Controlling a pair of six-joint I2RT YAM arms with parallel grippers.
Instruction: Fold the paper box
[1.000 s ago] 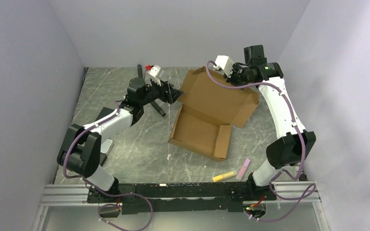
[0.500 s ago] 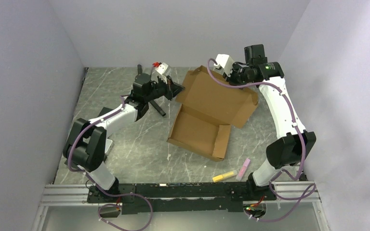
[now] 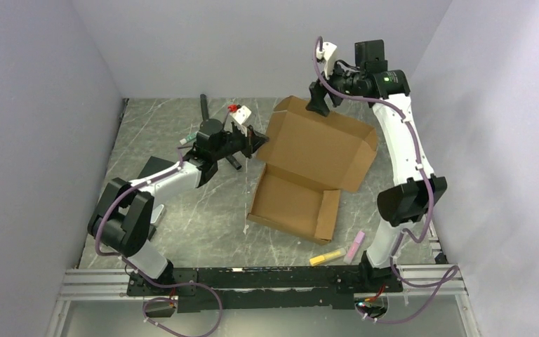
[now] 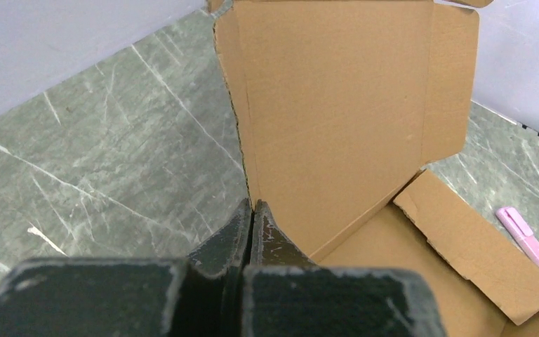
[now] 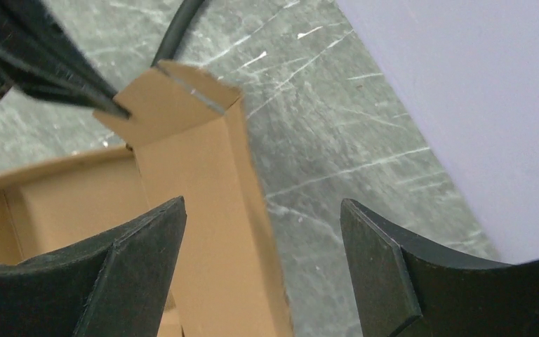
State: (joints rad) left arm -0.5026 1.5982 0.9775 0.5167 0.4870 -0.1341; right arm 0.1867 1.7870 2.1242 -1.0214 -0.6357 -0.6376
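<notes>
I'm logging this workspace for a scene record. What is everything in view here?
paper box: 1, brown, mid-table, lid raised
yellow marker: 1, yellow, near edge, right of centre
pink marker: 1, pink, just right of the yellow marker
black tube: 1, black, far left part of the table
table: 1, grey-green marble, under everything
left hand: 1, black, shut on the lid's side edge
right hand: 1, black, open over the lid's far corner
</notes>
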